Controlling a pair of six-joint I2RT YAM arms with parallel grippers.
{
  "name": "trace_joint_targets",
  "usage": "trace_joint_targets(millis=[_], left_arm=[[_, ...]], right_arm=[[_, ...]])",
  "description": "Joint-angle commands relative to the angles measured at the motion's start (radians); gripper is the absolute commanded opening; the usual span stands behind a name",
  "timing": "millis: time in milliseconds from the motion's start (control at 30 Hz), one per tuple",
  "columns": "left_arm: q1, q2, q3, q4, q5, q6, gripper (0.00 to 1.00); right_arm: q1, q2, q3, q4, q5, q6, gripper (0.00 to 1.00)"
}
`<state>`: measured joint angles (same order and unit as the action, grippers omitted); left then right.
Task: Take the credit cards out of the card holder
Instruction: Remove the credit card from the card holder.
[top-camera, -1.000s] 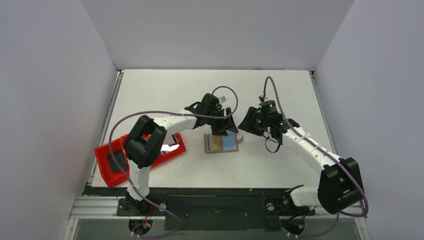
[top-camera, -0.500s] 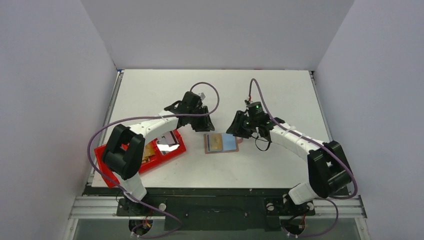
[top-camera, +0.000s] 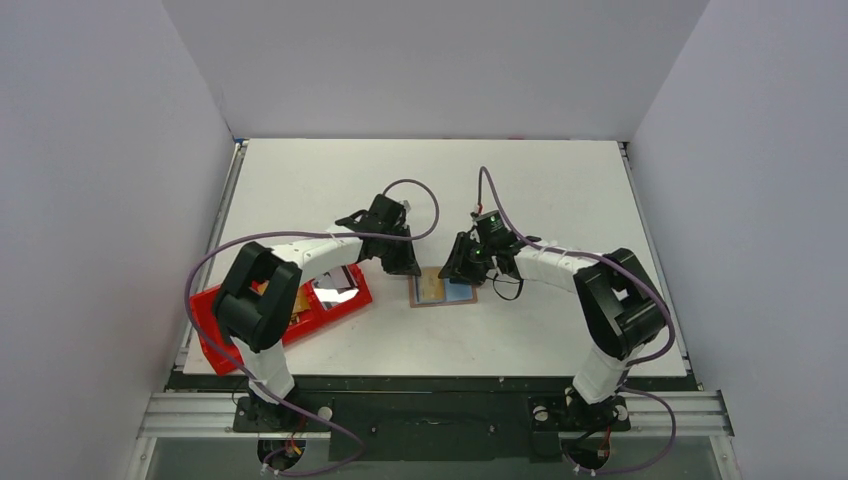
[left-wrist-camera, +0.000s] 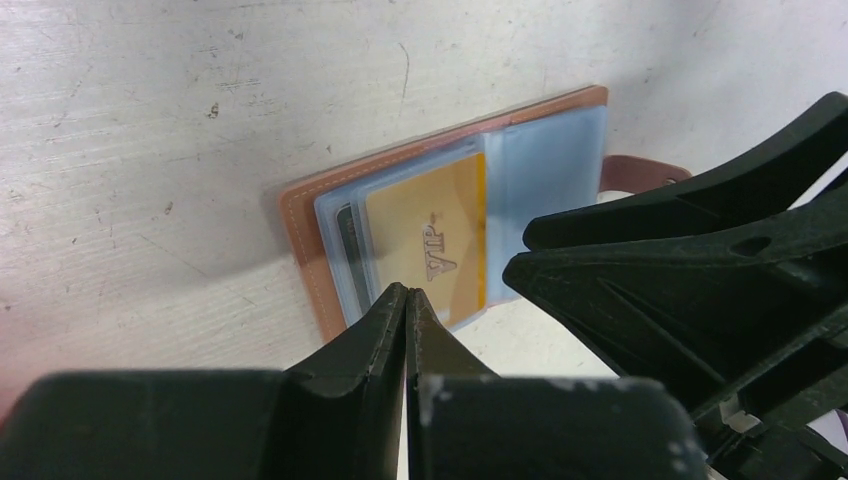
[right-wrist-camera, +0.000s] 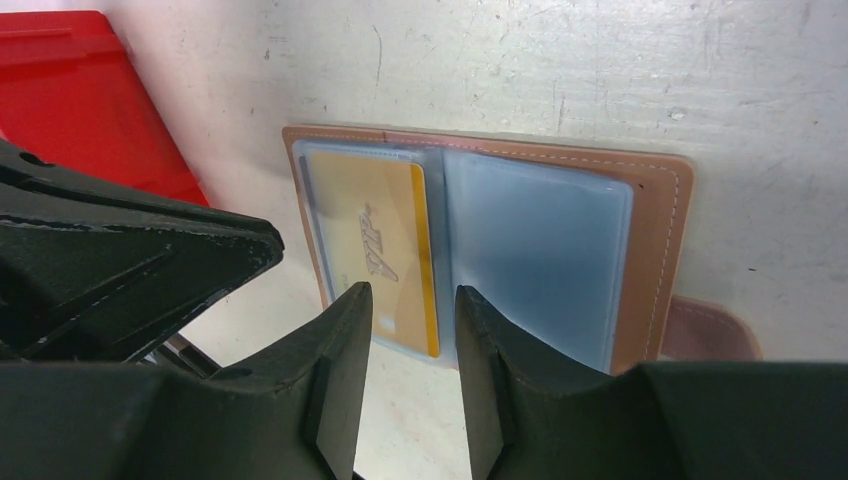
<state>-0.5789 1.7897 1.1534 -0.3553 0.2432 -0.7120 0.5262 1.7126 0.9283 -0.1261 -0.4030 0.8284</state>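
The holder (right-wrist-camera: 660, 230) is lying open and flat near the middle of the bench (top-camera: 560, 190), and 1 gold card (right-wrist-camera: 375, 245) is sitting in its left clear pocket. The right end effector (right-wrist-camera: 413, 310) is hanging just over this card, its fingers a little apart and gripping nothing. The left end effector (left-wrist-camera: 405, 300) is pointing at the holder's left edge, its fingers pressed together and empty. The red tray (top-camera: 208, 325) is sitting further left.

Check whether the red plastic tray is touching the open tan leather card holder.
Apart. The right wrist view shows a strip of bare white table between the red plastic tray and the tan leather card holder.
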Motion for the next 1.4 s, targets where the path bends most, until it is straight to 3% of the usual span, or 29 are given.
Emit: trace_joint_targets(millis=[0, 533, 867, 1367], left_arm=[[-0.014, 0.03, 0.005, 0.032, -0.004, 0.021, 0.0], [-0.05, 0.099, -0.001, 0.036, -0.032, -0.007, 0.0], [-0.055, 0.12, -0.003, 0.045, -0.029, -0.022, 0.0], [-0.047, 0.001, 0.03, -0.082, -0.133, 0.033, 0.0]], right_arm=[[0.003, 0.022, 0.042, 0.064, -0.015, 0.008, 0.32], [-0.001, 0.082, 0.01, 0.117, -0.046, 0.022, 0.26], [-0.028, 0.097, -0.051, 0.237, -0.101, 0.073, 0.18], [-0.057, 0.066, -0.096, 0.221, -0.076, 0.047, 0.19]])
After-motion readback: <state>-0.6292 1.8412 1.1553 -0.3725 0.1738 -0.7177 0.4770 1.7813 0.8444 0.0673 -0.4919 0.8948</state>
